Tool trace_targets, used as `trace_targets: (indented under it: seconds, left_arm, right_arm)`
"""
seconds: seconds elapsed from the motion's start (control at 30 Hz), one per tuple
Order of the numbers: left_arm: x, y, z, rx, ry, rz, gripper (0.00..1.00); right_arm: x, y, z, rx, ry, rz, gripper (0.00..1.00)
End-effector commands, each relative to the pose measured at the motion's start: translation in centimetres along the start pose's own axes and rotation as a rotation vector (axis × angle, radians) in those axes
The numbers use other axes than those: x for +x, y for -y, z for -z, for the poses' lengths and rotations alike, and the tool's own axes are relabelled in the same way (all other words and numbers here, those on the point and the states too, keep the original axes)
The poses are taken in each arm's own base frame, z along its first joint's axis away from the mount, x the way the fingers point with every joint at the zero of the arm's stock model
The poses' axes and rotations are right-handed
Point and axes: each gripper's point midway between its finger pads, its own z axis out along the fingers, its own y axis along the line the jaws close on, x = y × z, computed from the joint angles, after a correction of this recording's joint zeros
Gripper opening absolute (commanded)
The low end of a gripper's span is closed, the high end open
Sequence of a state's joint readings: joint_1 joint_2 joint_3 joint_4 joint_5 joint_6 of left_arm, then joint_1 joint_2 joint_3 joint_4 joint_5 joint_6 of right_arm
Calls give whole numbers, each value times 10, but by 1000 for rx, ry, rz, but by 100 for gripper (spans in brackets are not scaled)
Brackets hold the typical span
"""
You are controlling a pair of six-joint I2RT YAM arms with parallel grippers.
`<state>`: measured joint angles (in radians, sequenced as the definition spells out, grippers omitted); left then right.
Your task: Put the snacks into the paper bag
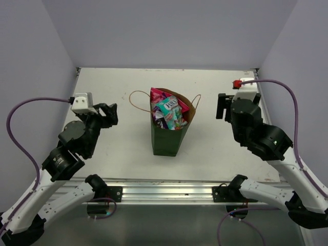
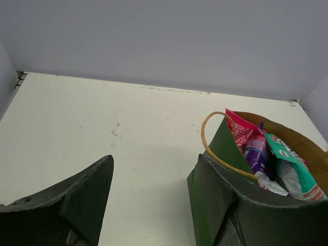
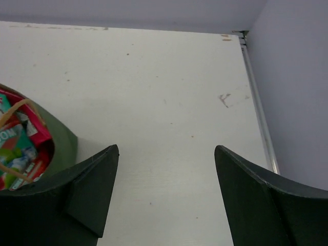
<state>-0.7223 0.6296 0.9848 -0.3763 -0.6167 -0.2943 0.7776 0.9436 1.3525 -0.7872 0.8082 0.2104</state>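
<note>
Pale lavender walls close round a white bench [image 1: 128,148], and the paper bag [image 1: 165,138] stands upright near its middle, between the two arms and apart from both. Its mouth is crowded with snacks: a teal packet [image 1: 171,109] on top, a red packet [image 1: 158,95] poking above the rim, a purple packet [image 2: 255,152] wedged beside it. The left end effector [image 2: 154,171] and right end effector [image 3: 166,154] each gape wide with nothing between the fingers. No packet shows loose on the bench, so the task looks done. The risk lies in the tan handles [image 2: 203,136], which loop outward: an arm sweeping close could snag one and tip the light bag, spilling the red packet
</note>
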Motion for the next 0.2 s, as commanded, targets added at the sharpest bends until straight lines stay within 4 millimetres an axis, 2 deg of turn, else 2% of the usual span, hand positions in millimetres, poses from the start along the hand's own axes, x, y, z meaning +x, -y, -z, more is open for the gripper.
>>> trace_targets:
  seconds: [0.0,0.17]
  left_arm:
    - [-2,-15,2,-78,-3,-22,72]
    - [1,-15,-1,-87,4,-35,78]
  right_arm:
    - [2,42,10,185,23,-14,79]
    - [0,52,15,215,37,-22,81]
